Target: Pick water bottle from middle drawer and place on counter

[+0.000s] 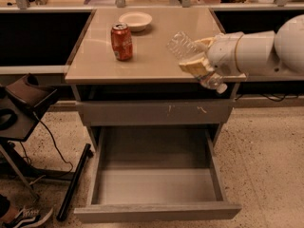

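My gripper (196, 55) is shut on the water bottle (183, 45), a small clear crinkly bottle. It holds the bottle tilted just above the right part of the beige counter (147, 56), near the front edge. The bottle's base points up and left; its other end sticks out below the fingers (194, 66) at the counter's edge. The middle drawer (156, 212) is pulled open below, and its grey floor holds nothing. My white arm comes in from the right.
A red soda can (122, 42) and a white bowl (136, 20) stand on the counter's left and back. A shut drawer front with pale scratches (152, 112) sits above the open drawer. A dark stand and cables (28, 103) are at the left.
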Robot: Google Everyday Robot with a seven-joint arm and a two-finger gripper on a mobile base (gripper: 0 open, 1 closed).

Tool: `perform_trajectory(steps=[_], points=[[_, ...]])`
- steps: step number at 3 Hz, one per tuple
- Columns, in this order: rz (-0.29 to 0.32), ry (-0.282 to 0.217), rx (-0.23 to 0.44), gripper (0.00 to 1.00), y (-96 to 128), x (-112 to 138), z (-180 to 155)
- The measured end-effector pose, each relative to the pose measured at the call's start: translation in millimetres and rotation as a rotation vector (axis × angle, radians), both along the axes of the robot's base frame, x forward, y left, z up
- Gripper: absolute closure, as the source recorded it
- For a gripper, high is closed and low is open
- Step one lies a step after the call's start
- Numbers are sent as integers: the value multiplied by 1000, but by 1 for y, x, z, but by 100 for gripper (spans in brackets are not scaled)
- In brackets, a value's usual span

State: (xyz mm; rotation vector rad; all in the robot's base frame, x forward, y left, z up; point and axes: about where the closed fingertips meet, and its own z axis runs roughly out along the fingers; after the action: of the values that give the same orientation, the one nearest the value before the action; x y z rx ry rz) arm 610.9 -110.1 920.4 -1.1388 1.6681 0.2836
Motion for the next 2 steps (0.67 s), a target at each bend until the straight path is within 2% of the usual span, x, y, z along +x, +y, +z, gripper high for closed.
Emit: perform_trajectory(steps=[1, 2], points=[[-28, 87, -69, 100, -30, 58, -24], [-24, 209, -155, 100, -41, 108, -63]])
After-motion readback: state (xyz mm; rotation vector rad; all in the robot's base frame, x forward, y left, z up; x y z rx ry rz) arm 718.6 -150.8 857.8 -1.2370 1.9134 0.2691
